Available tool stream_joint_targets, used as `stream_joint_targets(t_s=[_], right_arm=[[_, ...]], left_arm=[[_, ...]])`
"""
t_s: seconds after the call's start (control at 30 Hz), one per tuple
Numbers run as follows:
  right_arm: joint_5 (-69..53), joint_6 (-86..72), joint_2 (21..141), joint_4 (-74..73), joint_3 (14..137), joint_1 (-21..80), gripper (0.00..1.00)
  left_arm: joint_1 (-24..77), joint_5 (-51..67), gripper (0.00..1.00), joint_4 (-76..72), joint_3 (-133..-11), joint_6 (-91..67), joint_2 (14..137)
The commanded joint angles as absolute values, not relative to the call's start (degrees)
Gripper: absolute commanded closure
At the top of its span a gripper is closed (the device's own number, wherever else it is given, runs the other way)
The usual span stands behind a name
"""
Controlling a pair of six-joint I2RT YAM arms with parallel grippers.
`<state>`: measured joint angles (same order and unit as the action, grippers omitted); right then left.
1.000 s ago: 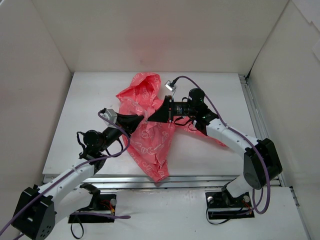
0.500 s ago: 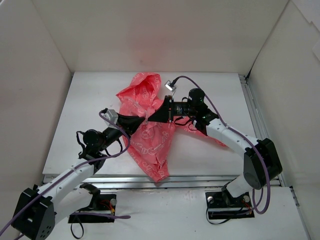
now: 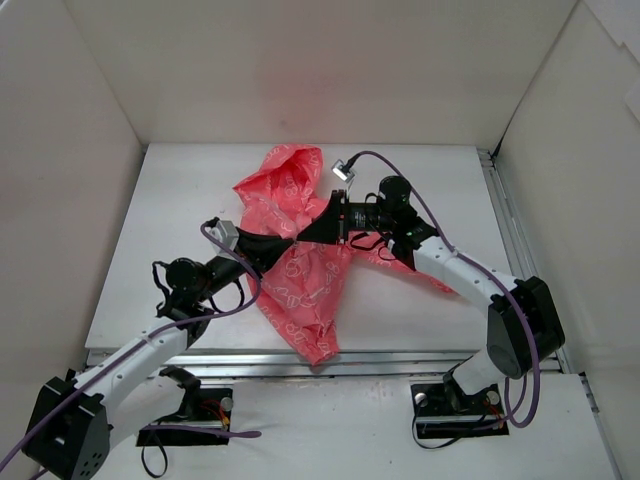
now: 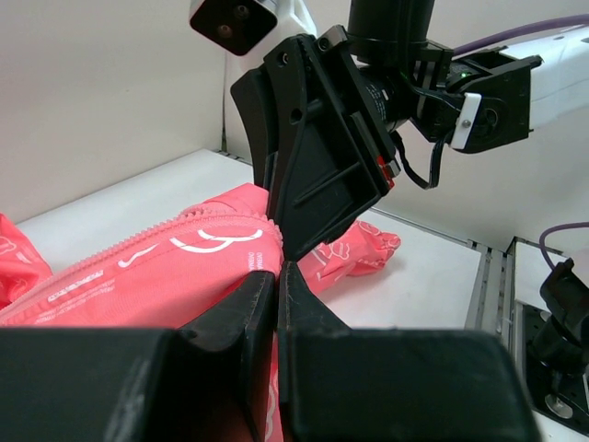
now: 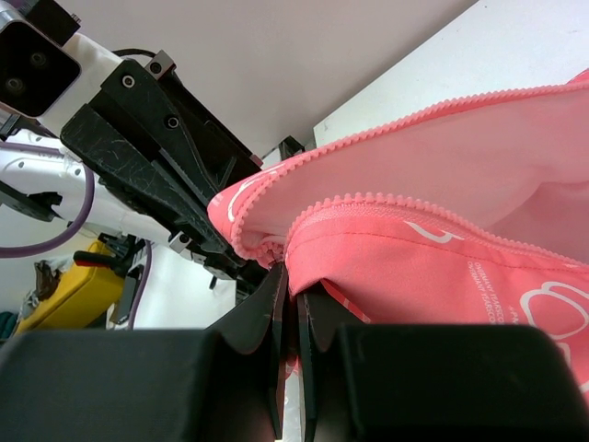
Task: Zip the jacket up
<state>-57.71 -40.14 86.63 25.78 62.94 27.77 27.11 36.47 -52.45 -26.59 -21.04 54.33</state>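
Observation:
The coral-pink jacket point(image 3: 300, 280) with white print lies crumpled mid-table, hood point(image 3: 290, 165) at the far end. My left gripper point(image 3: 287, 243) and right gripper point(image 3: 303, 236) meet tip to tip at its front opening. In the left wrist view my left gripper point(image 4: 279, 269) is shut, with pink jacket fabric point(image 4: 156, 276) and its zipper teeth just beyond the tips, and a sliver of pink between the fingers. In the right wrist view my right gripper point(image 5: 293, 276) is shut on the jacket's zipper edge point(image 5: 304, 235), with both tooth rows point(image 5: 433, 207) running off to the right.
The white table point(image 3: 170, 220) is walled on three sides. A metal rail point(image 3: 497, 200) runs along its right edge and another along the front edge point(image 3: 400, 360). The two arms meet over the middle of the jacket.
My left gripper has shifted slightly right and nearer, staying at the zipper. The right gripper and the jacket have barely moved.

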Motion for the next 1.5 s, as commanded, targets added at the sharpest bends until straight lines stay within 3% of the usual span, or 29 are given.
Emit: stream_joint_targets(t_s=[0.0, 0.23, 0.33, 0.37, 0.47, 0.53, 0.77, 0.97, 1.2, 1.47], right_arm=[[-55.11, -39.46, 82.53, 31.82, 64.86, 26.11, 1.0], [-55.55, -39.46, 82.44, 31.9, 65.3, 25.66, 1.0], [-55.81, -39.46, 82.44, 31.9, 65.21, 25.75, 1.0], [-55.81, -39.46, 82.44, 31.9, 65.21, 25.58, 1.0], [-56.16, -39.03, 82.27, 31.9, 65.13, 25.75, 1.0], [-56.25, -38.76, 82.26, 31.9, 65.13, 26.02, 1.0], [-56.16, -38.41, 82.18, 31.9, 65.39, 26.63, 1.0], [-55.99, -38.23, 82.09, 31.9, 64.86, 26.81, 1.0], [-55.72, -38.06, 82.09, 31.9, 64.42, 27.16, 1.0], [-55.46, -38.06, 81.83, 31.99, 64.25, 27.07, 1.0]], left_arm=[[28.12, 42.62, 1.0, -53.7, -29.09, -21.36, 54.84], [28.12, 41.23, 1.0, -52.92, -28.91, -22.06, 55.29], [28.12, 37.03, 0.8, -49.24, -29.88, -21.27, 52.66], [28.12, 35.61, 0.61, -48.78, -29.88, -21.36, 51.86], [28.12, 28.76, 0.31, -48.69, -28.66, -23.73, 49.23], [28.12, 24.46, 0.26, -47.03, -28.39, -25.57, 47.47], [29.79, 15.65, 0.27, -41.05, -30.58, -31.1, 47.02], [30.32, 14.59, 0.43, -31.3, -36.47, -39.54, 50.36], [30.32, 15.55, 0.42, -26.29, -38.67, -46.4, 50.36], [30.85, 15.12, 0.48, -15.13, -42.71, -49.04, 48.96]])
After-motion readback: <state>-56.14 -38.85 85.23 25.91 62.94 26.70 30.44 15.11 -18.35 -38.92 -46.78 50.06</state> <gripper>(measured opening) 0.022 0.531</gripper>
